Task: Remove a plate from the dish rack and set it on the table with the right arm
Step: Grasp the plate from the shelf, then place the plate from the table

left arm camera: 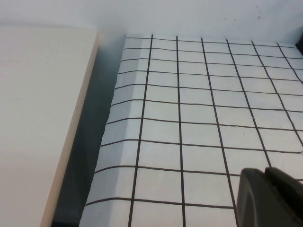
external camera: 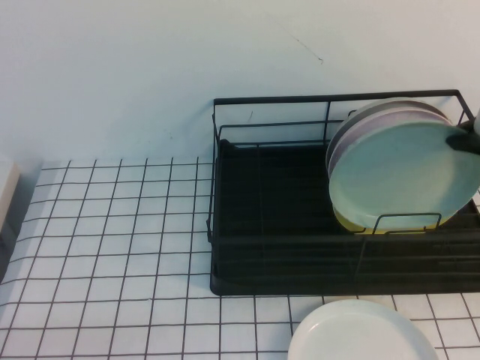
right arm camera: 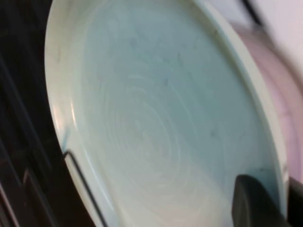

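The pale mint-green plate (external camera: 401, 176) stands on edge in the black wire dish rack (external camera: 270, 225), leaning in front of lilac plates (external camera: 390, 112) and a yellow plate (external camera: 367, 223). My right gripper (external camera: 459, 141) is at the plate's right rim. In the right wrist view the plate (right arm camera: 151, 113) fills the frame. The right gripper (right arm camera: 277, 187) has one finger on the plate's face and the other behind its rim, shut on it. My left gripper (left arm camera: 267, 189) is shut and empty, low over the white gridded table (left arm camera: 199, 118), out of the high view.
A white plate (external camera: 360, 334) lies on the table (external camera: 120, 247) in front of the rack. A cream block (left arm camera: 42, 118) stands at the table's left edge, also at the left edge of the high view (external camera: 6, 195). A pale wall rises behind the rack.
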